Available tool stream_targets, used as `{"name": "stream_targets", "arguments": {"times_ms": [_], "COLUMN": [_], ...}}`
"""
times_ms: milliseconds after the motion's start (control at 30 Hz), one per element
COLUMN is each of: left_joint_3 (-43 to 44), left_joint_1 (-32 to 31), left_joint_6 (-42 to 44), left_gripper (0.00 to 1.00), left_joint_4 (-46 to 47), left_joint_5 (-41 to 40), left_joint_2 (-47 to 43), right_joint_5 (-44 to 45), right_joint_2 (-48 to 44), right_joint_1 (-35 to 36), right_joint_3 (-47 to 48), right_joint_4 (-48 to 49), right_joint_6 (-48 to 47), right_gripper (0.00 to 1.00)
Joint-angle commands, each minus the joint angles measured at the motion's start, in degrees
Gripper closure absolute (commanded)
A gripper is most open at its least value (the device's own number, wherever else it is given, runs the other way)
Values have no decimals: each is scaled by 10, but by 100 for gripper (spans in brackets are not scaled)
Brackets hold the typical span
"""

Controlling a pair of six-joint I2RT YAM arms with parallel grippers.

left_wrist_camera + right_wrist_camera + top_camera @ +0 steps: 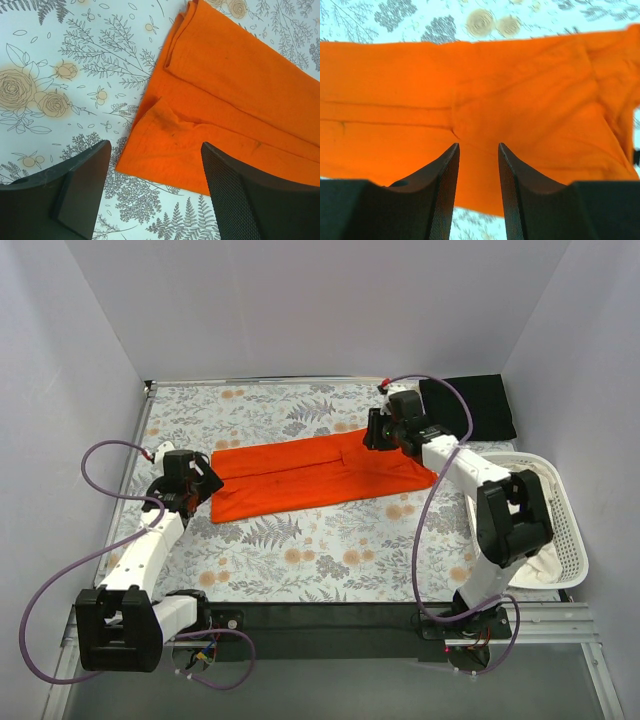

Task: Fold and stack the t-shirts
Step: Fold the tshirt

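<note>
The orange t-shirt (pixel 320 475) lies folded into a long strip across the middle of the table. The black t-shirt (pixel 470 405) lies folded at the back right corner. My left gripper (pixel 210 485) hovers at the strip's left end, open wide and empty. In the left wrist view the orange t-shirt's corner (pixel 225 100) lies between and beyond the fingers (pixel 80 185). My right gripper (pixel 373 432) is above the strip's far right part. In the right wrist view its jaws (pixel 478 147) stand a little apart over the orange t-shirt (pixel 470 85), holding nothing.
A white slatted basket (pixel 572 540) with pale cloth inside stands at the right edge, beside the right arm. The table has a floral cover (pixel 320 560). White walls close in the left, back and right sides.
</note>
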Motion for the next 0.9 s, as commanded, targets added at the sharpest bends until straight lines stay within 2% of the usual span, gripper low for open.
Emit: {"name": "stream_targets", "arguments": {"times_ms": [0,100,300,867], "left_joint_3": [-14,-40,-32,-27], "left_joint_1": [1,1,1,1], "left_joint_6": [30,34,30,31], "left_gripper": [32,34,35,35], "left_joint_4": [42,60,55,55], "left_joint_5": [6,0,15,26], "left_joint_2": [-11,-20,-12,0], "right_joint_5": [52,58,54,136], "right_joint_2": [51,112,190,252], "right_joint_1": [22,40,67,105], "right_joint_3": [60,105,166,193], "right_joint_4": [34,40,40,33], "right_joint_6": [17,14,0,-23], "right_gripper": [62,63,63,64]}}
